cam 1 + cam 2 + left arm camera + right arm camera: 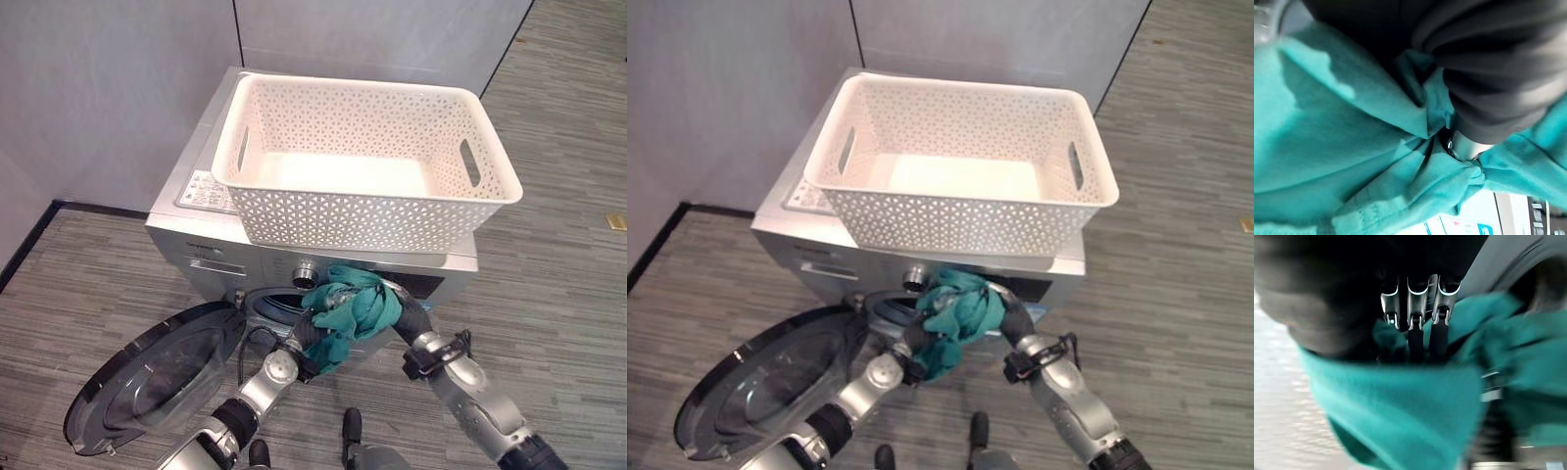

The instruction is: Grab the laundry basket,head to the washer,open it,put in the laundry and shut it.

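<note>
Right hand (411, 315): under its dark cover at the washer's opening; in the right wrist view its fingers (1420, 308) run down into the teal cloth, opening and letting go of it.
Left hand (312, 338): just below and beside the bundle; its fingers are closed on the cloth, gripping it.
Laundry: one teal garment (351, 308), bunched between both hands at the mouth of the drum (279, 304), partly hanging outside it, not yet inside.
Washer (196, 245): door (157, 377) swung fully open, low and to the robot's left of the opening.
Laundry basket (372, 220): resting on the washer's top, nothing visible in it.
Step in hand: loading the garment into the drum.
Advice: push the bundle deep past the rim, tuck in the hanging tail, then free the fingers from the folds before withdrawing, so no cloth trails out or catches when the door shuts.
</note>
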### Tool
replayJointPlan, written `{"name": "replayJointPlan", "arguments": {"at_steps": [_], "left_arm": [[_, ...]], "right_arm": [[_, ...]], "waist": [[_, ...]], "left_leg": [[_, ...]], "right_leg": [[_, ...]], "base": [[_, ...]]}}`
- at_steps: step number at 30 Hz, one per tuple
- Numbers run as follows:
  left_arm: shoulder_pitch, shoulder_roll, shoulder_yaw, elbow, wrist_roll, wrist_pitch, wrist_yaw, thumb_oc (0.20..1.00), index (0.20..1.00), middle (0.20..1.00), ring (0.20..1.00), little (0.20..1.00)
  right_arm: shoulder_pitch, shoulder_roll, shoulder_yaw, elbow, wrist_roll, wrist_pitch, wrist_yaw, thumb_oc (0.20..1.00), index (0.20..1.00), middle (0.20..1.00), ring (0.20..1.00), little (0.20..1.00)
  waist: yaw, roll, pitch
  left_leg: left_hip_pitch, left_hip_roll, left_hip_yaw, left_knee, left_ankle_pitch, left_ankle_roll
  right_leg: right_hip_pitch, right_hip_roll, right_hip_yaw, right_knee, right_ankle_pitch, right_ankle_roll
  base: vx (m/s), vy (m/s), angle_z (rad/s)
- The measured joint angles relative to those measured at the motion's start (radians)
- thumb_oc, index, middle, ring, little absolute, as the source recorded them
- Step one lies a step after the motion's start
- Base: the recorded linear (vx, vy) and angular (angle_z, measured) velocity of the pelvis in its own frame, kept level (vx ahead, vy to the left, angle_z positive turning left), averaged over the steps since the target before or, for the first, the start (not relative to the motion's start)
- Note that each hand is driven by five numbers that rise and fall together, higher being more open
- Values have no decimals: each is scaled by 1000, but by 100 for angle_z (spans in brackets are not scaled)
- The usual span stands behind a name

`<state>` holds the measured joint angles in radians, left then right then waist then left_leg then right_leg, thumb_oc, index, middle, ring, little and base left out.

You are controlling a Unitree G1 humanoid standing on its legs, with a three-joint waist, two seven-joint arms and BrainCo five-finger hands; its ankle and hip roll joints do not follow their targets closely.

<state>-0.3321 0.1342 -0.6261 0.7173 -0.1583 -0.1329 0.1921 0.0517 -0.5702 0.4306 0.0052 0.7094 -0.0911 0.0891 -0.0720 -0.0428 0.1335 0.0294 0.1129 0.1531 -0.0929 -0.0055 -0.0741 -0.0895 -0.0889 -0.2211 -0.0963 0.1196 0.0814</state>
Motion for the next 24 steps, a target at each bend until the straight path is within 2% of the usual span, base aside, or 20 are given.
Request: {"name": "replayJointPlan", "arguments": {"at_steps": [4, 7, 8, 9, 11, 12, 15, 17, 19, 20, 21, 22, 23, 24], "left_arm": [[22, 12, 24, 1, -6, -7, -2, 200, 200, 200, 200, 200], [48, 15, 52, 1, -53, -34, -10, 200, 200, 200, 200, 200], [57, 15, 61, 0, -79, -40, -16, 200, 200, 200, 200, 200], [75, 18, 71, 1, -122, -43, -24, 200, 200, 200, 200, 200], [89, 21, 81, 1, -150, -44, -29, 200, 200, 200, 200, 200], [103, 25, 94, -1, -158, -48, -48, 200, 200, 200, 200, 200], [136, 41, 104, -17, -176, -53, -66, 200, 200, 200, 200, 200], [147, 48, 102, -31, -192, -54, -82, 200, 200, 200, 200, 200], [139, 48, 102, -31, -195, -55, -88, 200, 200, 200, 200, 200], [113, 47, 92, -32, -196, -60, -90, 200, 200, 200, 200, 200], [84, 47, 82, -30, -197, -60, -91, 200, 200, 200, 200, 200], [81, 40, 79, -30, -197, -62, -94, 200, 200, 200, 200, 200], [103, 20, 77, -29, -198, -67, -97, 200, 200, 200, 200, 200], [107, 20, 70, -27, -197, -64, -99, 200, 200, 200, 200, 200]], "right_arm": [[45, -19, -14, 97, -18, 9, 40, 1000, 1000, 1000, 1000, 1000], [79, -22, -28, 270, -25, 3, 105, 1000, 1000, 1000, 1000, 1000], [87, -12, -36, 345, -38, -1, 120, 1000, 1000, 1000, 1000, 1000], [90, 14, -51, 540, -68, 13, 133, 1000, 1000, 1000, 1000, 1000], [112, 23, -60, 646, -106, 25, 133, 1000, 1000, 1000, 1000, 1000], [100, 92, -130, 839, -175, 14, 127, 1000, 1000, 1000, 1000, 1000], [94, 155, -175, 1035, -293, 35, 91, 1000, 1000, 1000, 1000, 1000], [86, 195, -193, 1108, -354, 53, 67, 1000, 1000, 1000, 1000, 1000], [83, 205, -191, 1098, -376, 55, 56, 1000, 1000, 1000, 1000, 1000], [81, 229, -192, 1101, -395, 50, 36, 1000, 1000, 1000, 1000, 1000], [76, 244, -182, 1102, -418, 51, 21, 1000, 1000, 1000, 1000, 1000], [69, 246, -170, 1108, -441, 55, 16, 1000, 1000, 1000, 1000, 1000], [46, 250, -164, 1119, -470, 64, 2, 1000, 1000, 1000, 1000, 1000], [41, 256, -165, 1115, -475, 65, -2, 1000, 1000, 1000, 1000, 1000]], "waist": [[-3, -8, 5], [1, -14, 8], [1, -16, 9], [3, -18, 10], [0, -18, 11], [3, -23, 13], [5, -23, 17], [13, -21, 19], [24, -21, 38], [35, -41, 57], [27, -51, 73], [30, -42, 75], [42, -19, 68], [42, -22, 70]], "left_leg": [[0, 0, 4, 0, 0, 0], [1, 1, 4, 0, 0, 0], [1, 1, 4, 0, 0, 0], [1, 1, 6, 0, -1, -2], [3, 1, 11, 0, -2, -2], [6, 2, 17, 0, -2, -2], [7, 2, 19, 0, -2, -2], [5, 2, 20, 5, -1, -2], [-1, 1, 19, 26, -3, 1], [-76, -7, 14, 127, -7, -4], [-135, -13, 32, 205, -18, -3], [-150, -10, 61, 193, -20, 4], [-137, -10, 62, 150, -15, 16], [-138, -17, 59, 151, -18, 19]], "right_leg": [[-2, -1, 2, 0, -1, 2], [-2, 1, 3, 0, -1, 2], [-1, 1, 6, 0, -1, 2], [-1, 1, 6, 0, -2, 2], [-2, 0, 8, 0, -2, 2], [-1, 3, 14, 0, -2, 2], [-3, 4, 18, 0, -3, 3], [-3, 3, 18, 0, -4, 2], [5, -1, 15, 3, -2, 2], [3, -25, -11, 6, -4, 1], [3, -47, -55, 1, -6, -8], [4, -47, -74, 8, -7, -9], [6, -36, -82, 9, -7, -8], [8, -44, -87, 13, -10, -3]], "base": [[-2, -4, -2], [1, -2, -1], [0, 0, 0], [0, 0, 0], [22, 25, -7], [26, 39, -7], [12, 49, -7], [-68, 35, -1], [-123, 71, 16], [-8, 178, 72], [54, 179, 97], [60, 122, 81], [68, 122, 39], [70, 138, 26]]}}
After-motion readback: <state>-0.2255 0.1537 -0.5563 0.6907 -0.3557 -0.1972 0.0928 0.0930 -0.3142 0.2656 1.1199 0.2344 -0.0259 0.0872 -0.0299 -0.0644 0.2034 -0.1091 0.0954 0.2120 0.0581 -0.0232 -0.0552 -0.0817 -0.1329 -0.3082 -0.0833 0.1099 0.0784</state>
